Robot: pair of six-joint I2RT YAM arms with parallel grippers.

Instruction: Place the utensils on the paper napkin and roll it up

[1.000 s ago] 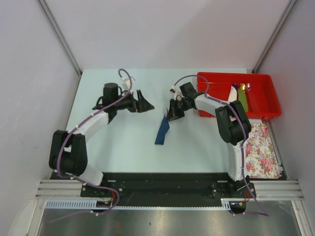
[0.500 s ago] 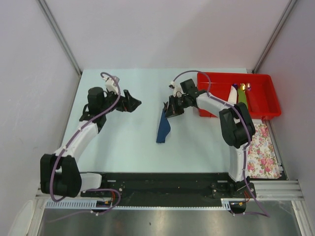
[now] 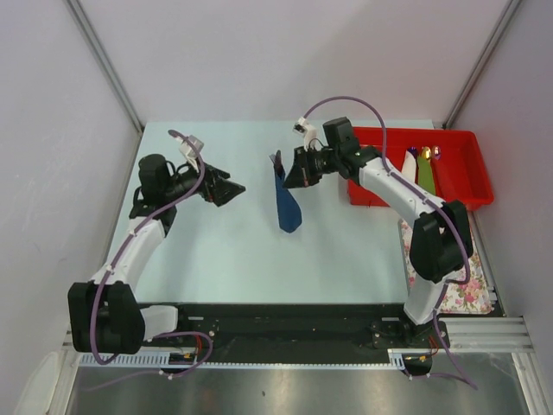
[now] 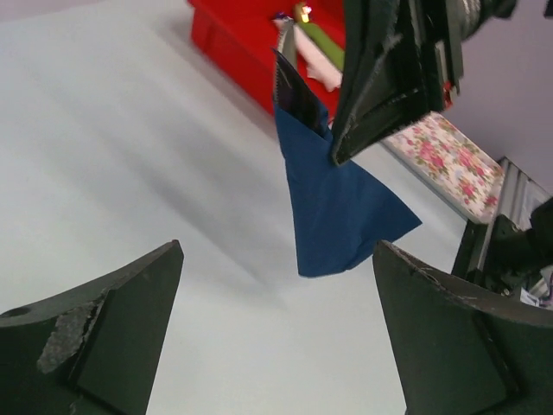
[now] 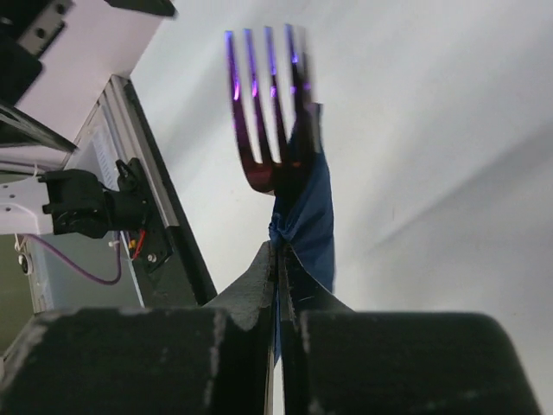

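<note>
My right gripper [image 3: 292, 175] is shut on the top of the dark navy paper napkin [image 3: 286, 206] and holds it hanging above the table's middle. A dark fork with a purple sheen [image 5: 268, 112] sticks out of the napkin [image 5: 313, 216] just past my shut right fingertips [image 5: 278, 259]. In the left wrist view the napkin [image 4: 335, 203] hangs as a loose cone, with the dark utensil [image 4: 292, 86] at its top under the right fingers [image 4: 389, 78]. My left gripper [image 3: 226, 188] is open and empty, left of the napkin and apart from it; it also shows in the left wrist view [image 4: 276, 346].
A red tray [image 3: 415, 132] at the back right holds several more utensils [image 3: 426, 169]. A pink-flowered white cloth [image 3: 455, 259] lies at the right edge, in front of the tray. The light table [image 3: 225, 251] is walled on both sides.
My right gripper has lifted the napkin and fork off the table and carried them up and toward the back. My left arm has drawn back to the left.
</note>
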